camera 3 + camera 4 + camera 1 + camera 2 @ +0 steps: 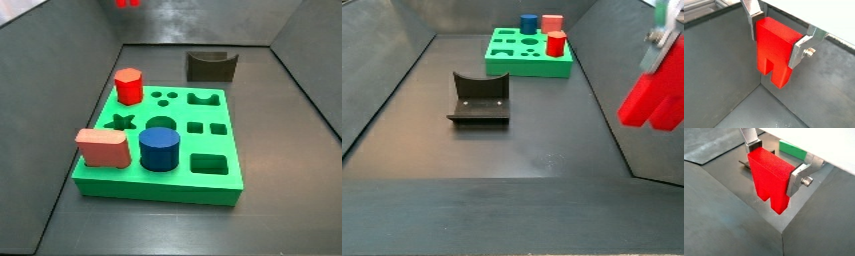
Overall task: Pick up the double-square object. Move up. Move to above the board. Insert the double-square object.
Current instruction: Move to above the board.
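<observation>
— High above the grey floor, what was the gripper (779, 40) doing?

— It was clamped on the double-square object (774, 50). Both wrist views showed the silver finger plates (799, 179) pressed against opposite flat faces of the bright red block (771, 178), with its notched, two-legged end hanging free below them.

— And from the side?

— In a side view the double-square object (653, 98) hung in the air at the right edge of the picture, well clear of the floor, with the gripper (663, 42) only partly in frame above it. In a side view from the opposite end, just a sliver of red (128, 3) showed at the very top edge.

— Where was the board?

— The board (214, 185) lay flat on the floor, well apart from the held block. In a side view it sat at the far end (500, 66), beyond the fixture (478, 98). A corner of green (791, 149) also peeked past the fingers in a wrist view.

— Anything on the board?

— A red hexagonal prism (128, 86) stood upright near its back left corner, a blue cylinder (160, 149) stood toward the front, and a salmon-pink block (102, 148) sat at the front left, just beside the cylinder. A dark grey notched block (211, 66) stood behind the board.
</observation>
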Robot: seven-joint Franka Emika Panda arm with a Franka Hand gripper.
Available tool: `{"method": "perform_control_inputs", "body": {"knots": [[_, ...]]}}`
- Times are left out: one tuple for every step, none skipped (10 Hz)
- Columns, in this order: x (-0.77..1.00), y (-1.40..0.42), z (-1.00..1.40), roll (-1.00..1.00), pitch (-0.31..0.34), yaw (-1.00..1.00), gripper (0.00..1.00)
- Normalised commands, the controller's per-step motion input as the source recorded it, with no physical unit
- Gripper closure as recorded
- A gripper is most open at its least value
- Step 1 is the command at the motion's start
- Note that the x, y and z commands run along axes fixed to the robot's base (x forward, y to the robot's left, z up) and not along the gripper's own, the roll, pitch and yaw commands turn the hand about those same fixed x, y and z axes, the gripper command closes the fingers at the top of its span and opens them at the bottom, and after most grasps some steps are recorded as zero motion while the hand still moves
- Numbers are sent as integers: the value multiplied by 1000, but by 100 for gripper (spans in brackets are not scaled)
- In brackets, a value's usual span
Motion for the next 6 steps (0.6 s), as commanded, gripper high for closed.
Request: {"method": "perform_control_inputs", "body": {"knots": [[-63,26,1000,68,89,26,100],[-58,15,1000,69,89,30,100],[-51,11,969,64,87,29,100],[-39,5,844,63,89,31,100],[-28,-4,672,72,94,37,100],[-22,-10,542,73,92,37,100]]}}
